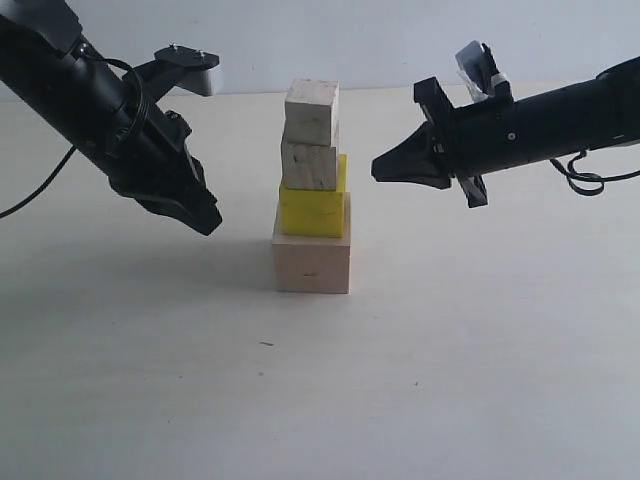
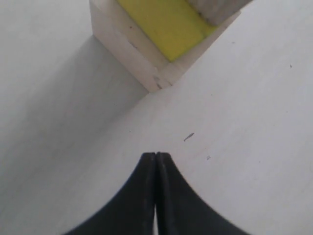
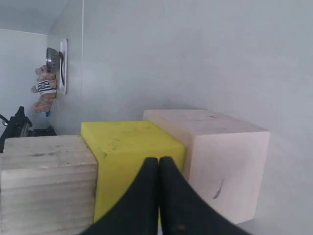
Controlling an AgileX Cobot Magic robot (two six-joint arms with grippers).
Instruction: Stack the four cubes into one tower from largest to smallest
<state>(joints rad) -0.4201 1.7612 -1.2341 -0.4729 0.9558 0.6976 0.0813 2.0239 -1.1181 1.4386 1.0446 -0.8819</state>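
Tower [image 1: 312, 200] stands four high, stacking finished by my reckoning.
I see left gripper [image 1: 208, 222] and right gripper [image 1: 378, 168] both closed, empty; next I'd retreat gently.

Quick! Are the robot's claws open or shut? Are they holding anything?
Left gripper: shut, holding nothing.
Right gripper: shut, holding nothing.
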